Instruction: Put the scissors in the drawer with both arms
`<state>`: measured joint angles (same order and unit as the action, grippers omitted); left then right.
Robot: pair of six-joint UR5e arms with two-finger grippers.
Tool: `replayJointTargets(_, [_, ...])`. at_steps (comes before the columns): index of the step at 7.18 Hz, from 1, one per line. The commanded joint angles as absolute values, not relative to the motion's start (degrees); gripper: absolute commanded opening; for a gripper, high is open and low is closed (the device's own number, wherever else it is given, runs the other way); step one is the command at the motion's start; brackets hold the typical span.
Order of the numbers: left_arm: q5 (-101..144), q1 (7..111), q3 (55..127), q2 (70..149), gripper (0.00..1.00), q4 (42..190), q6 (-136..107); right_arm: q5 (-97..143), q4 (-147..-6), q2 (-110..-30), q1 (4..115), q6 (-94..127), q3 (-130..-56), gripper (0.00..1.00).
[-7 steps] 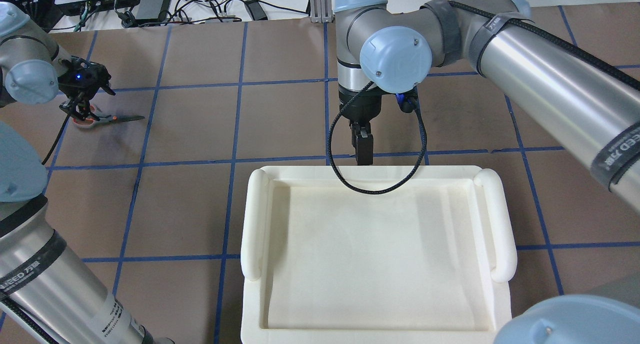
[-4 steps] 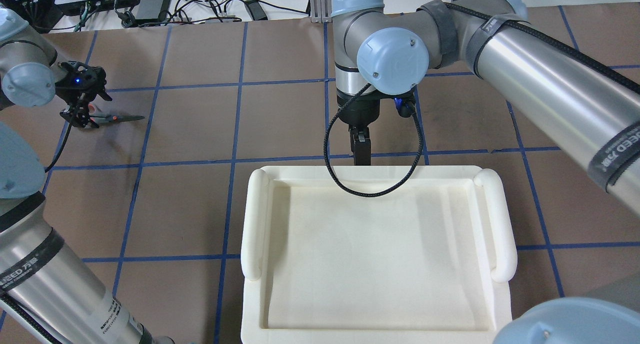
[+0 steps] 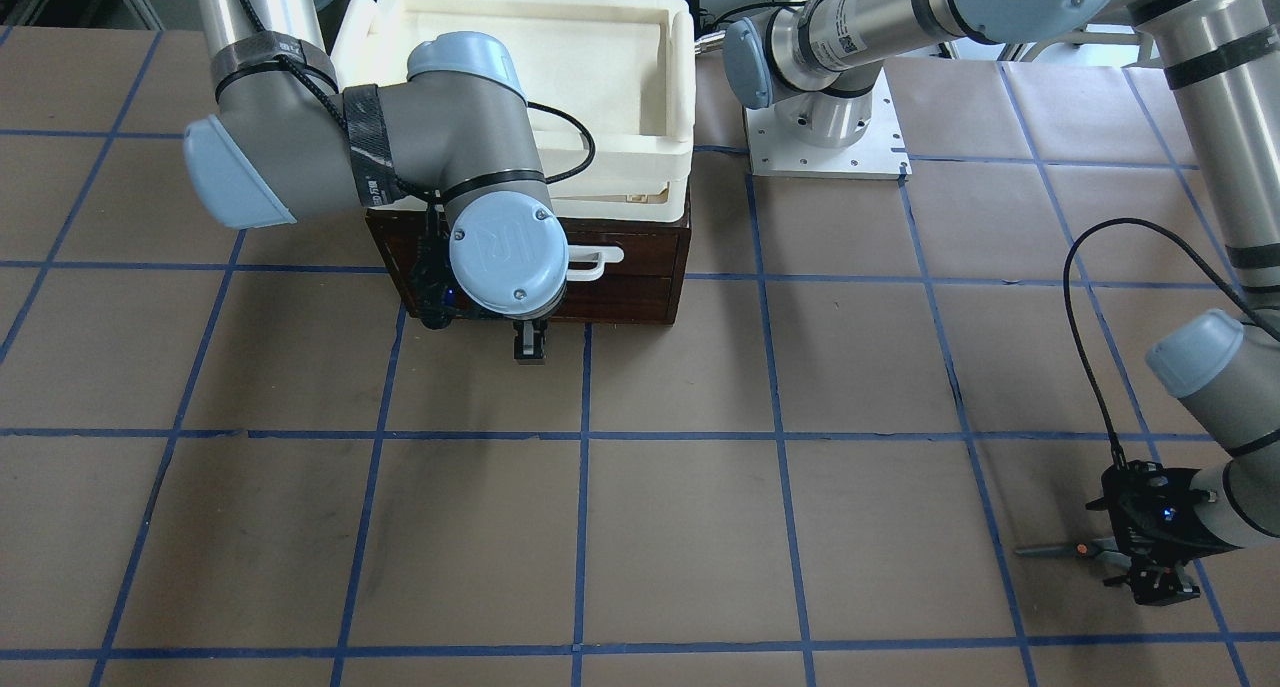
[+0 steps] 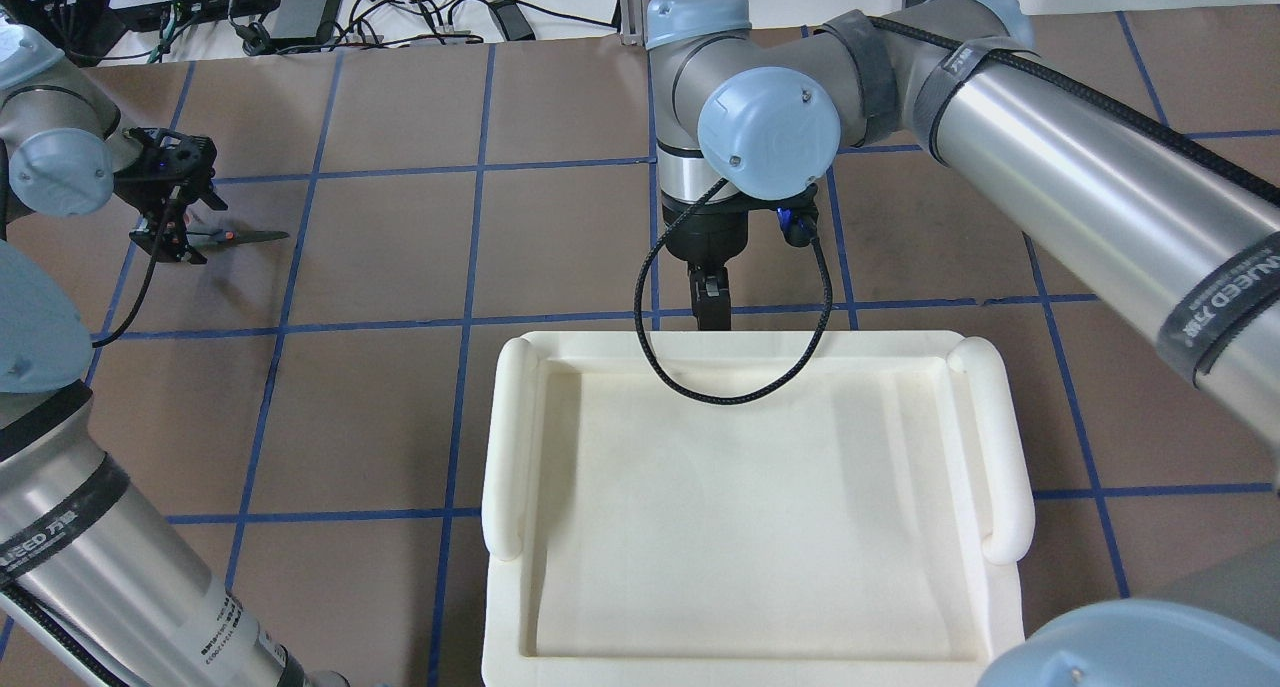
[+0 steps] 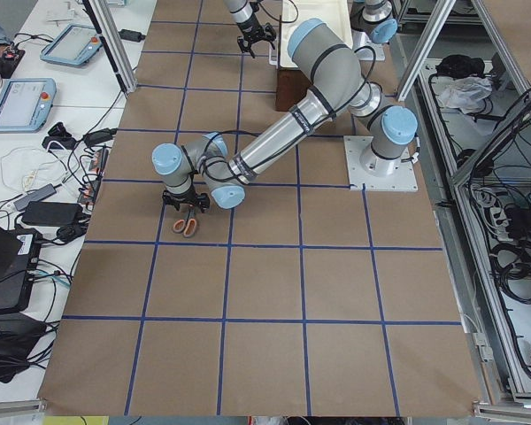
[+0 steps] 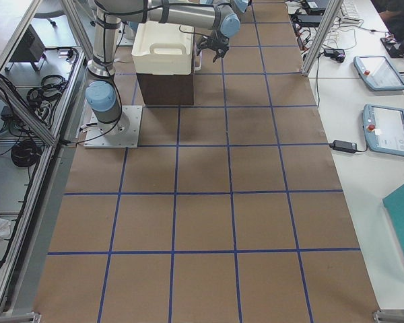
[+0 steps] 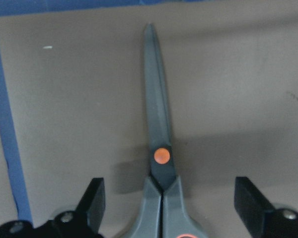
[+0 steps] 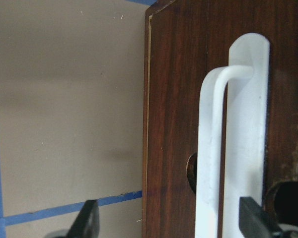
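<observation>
L gripper (image 7: 171,196) is settling over scissors (image 7: 158,124), fingers spread, nothing held yet. R gripper (image 8: 170,213), also unclenched, is sliding sideways, lining up w/ bar handle (image 8: 238,129) of drawer (image 8: 174,89).

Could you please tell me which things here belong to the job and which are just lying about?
Job: scissors, drawer, left gripper (jaws astride the scissors), right gripper at the drawer's handle.
Lying about: foam tray, cables, tablets.

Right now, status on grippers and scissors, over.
Left gripper open, straddling the scissors flat on the table. Right gripper open at the white handle; drawer shut. Foam tray atop cabinet.
</observation>
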<state>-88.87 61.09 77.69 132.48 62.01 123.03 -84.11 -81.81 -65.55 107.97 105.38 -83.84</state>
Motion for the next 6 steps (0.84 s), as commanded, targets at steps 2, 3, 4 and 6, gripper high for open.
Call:
replayJointTargets(2, [-89.0,61.0,78.0,132.8,0.94,61.9,123.4,-84.1,-81.6,-65.5,108.0,105.3,-85.0,1.0])
replayJointTargets(3, [-89.1,61.0,78.0,132.7,0.94,61.9,123.4,-84.1,-81.7,-65.5,108.0,105.2,-85.0,1.0])
replayJointTargets(4, [-89.1,61.0,78.0,132.8,0.94,61.7,123.5,-84.1,-82.0,-65.4,108.0,104.9,-85.0,1.0])
replayJointTargets(6, [-89.3,60.7,78.1,132.9,0.92,60.2,124.6,-84.2,-82.4,-65.4,108.0,104.7,-84.7,1.0])
